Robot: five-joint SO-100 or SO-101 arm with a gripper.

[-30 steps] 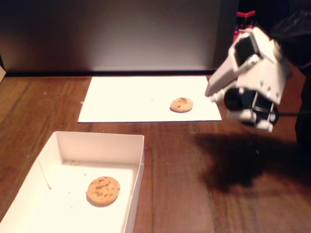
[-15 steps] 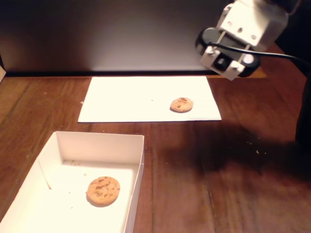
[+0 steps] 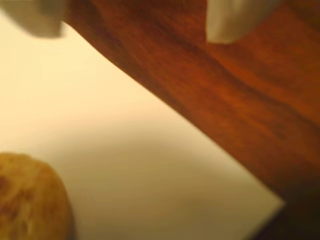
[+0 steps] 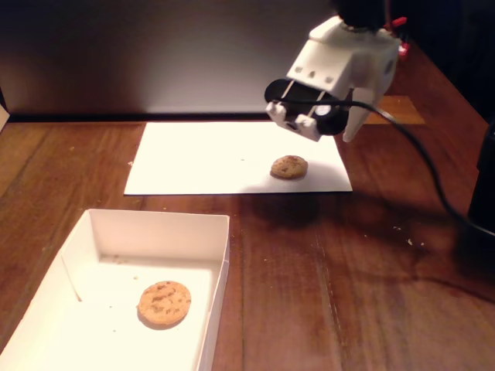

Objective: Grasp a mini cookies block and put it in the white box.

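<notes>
Nearest in the fixed view, the white box [image 4: 220,267] is sitting on the wooden table [image 4: 348,294], and one cookie [image 4: 164,302] is lying flat on its floor. Farther back, a sheet of paper [image 4: 201,158] is lying on the table, and a second cookie [image 4: 289,166] is resting near its right edge, touched by nothing. The gripper [image 4: 352,127] is hovering above and just right of that cookie. In the wrist view, this cookie [image 3: 30,197] is showing at the lower left on the paper [image 3: 125,165], while both blurred fingertips [image 3: 232,22] are standing well apart, holding nothing.
</notes>
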